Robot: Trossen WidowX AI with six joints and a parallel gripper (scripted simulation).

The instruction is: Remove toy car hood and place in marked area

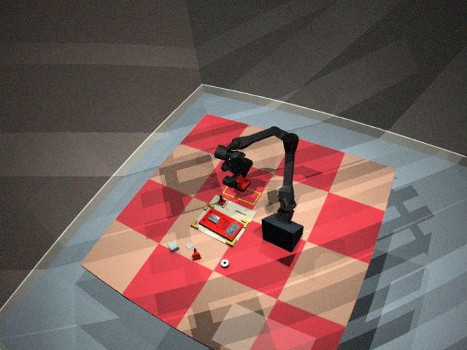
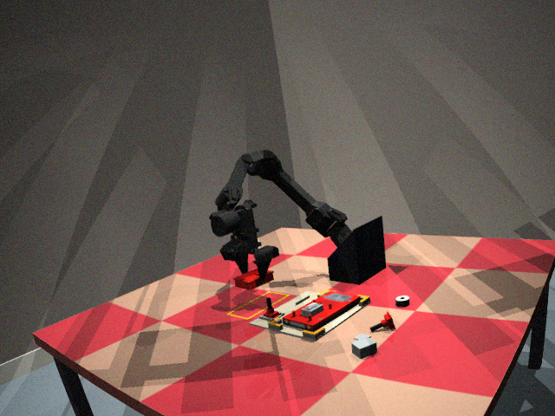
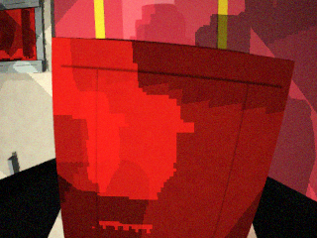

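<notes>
In the top view, the checkered tabletop [image 1: 249, 316] [image 2: 179, 380] is spread across the middle and lower part of the frame. Right of centre, the black arm [image 1: 288, 165] [image 2: 293, 188] is mounted on a dark block [image 1: 281, 235] [image 2: 358, 263]. Below centre, the red toy car [image 1: 220, 224] [image 2: 320, 314] is set on a pale board [image 1: 246, 211] [image 2: 259, 321]. Near the centre, the yellow-outlined area [image 1: 241, 200] [image 2: 237, 316] [image 3: 100, 20] is marked. Above the tabletop, beside that outline in the frame, the red hood [image 1: 242, 183] [image 2: 253, 279] [image 3: 149, 134] is clamped between the fingers of the end effector [image 1: 238, 182] [image 2: 254, 271].
</notes>
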